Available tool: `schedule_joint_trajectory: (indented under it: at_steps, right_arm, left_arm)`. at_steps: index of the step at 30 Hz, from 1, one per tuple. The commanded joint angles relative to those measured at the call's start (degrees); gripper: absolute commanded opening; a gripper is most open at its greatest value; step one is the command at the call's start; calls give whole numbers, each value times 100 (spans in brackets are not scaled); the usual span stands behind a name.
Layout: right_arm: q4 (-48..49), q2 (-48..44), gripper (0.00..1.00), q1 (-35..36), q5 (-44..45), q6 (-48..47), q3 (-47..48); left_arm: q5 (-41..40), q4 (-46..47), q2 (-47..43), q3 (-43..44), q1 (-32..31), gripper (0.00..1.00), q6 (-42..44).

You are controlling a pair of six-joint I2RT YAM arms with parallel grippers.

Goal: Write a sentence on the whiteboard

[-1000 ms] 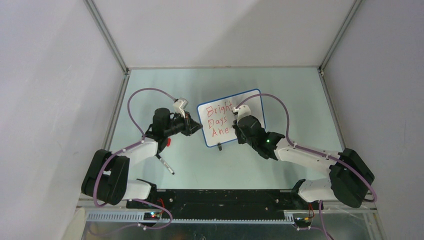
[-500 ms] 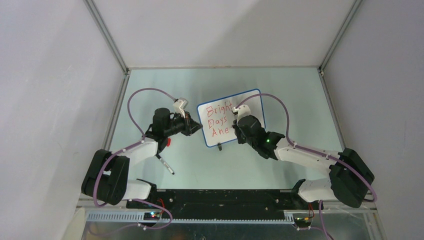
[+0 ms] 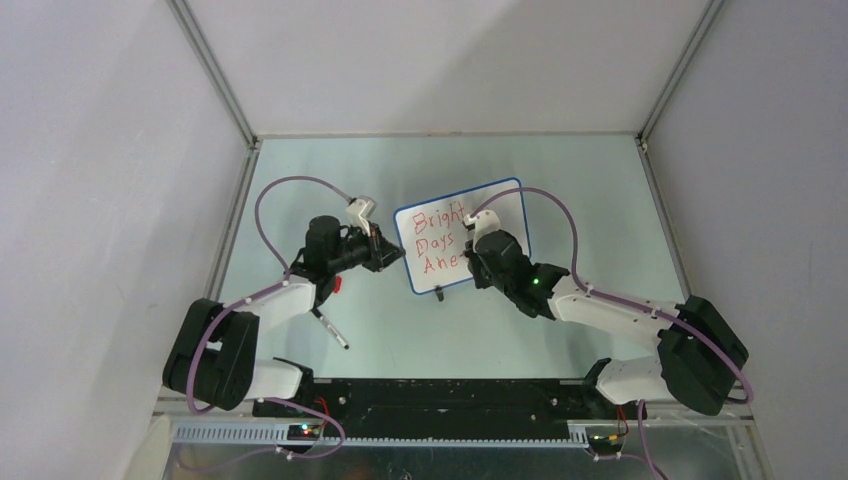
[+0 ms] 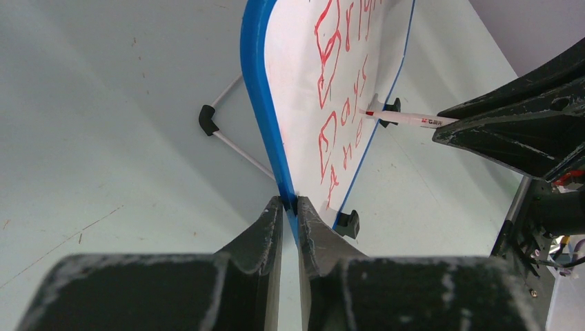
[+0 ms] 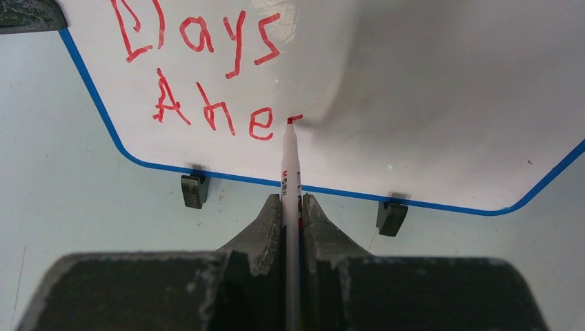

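Left gripper (image 4: 290, 205) pinches whiteboard (image 4: 296, 83) rim | right gripper (image 5: 291, 207) clamps marker (image 5: 290, 157), tip on whiteboard after "Ahe" | press lightly, steadily finishing sentence (image 5: 209, 110).

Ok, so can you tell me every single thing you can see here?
whiteboard: one, white with a blue rim, standing mid-table
writing: three lines, red, "Bright Days Ahe" so far, on the board
clip feet: two, black, under the board's bottom edge
wire stand: one, pale with a black elbow, behind the board
marker: one, white with a red tip, tip on the board after "Ahe"
pen-like stick: one, thin, lying by the left arm
table: one, pale green
left gripper: one, black, pinching the board's blue edge
right gripper: one, black, holding the marker
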Motion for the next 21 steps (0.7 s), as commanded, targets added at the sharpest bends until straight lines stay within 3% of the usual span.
schedule_joint_trajectory:
  at_steps: [1, 21]
  right_arm:
    - [14, 108, 0, -3, -57, -20, 190]
    - [-170, 59, 0, 52, 361, -111, 190]
  left_arm:
    - [72, 125, -161, 232, -63, 15, 137]
    - [73, 120, -185, 224, -63, 15, 150]
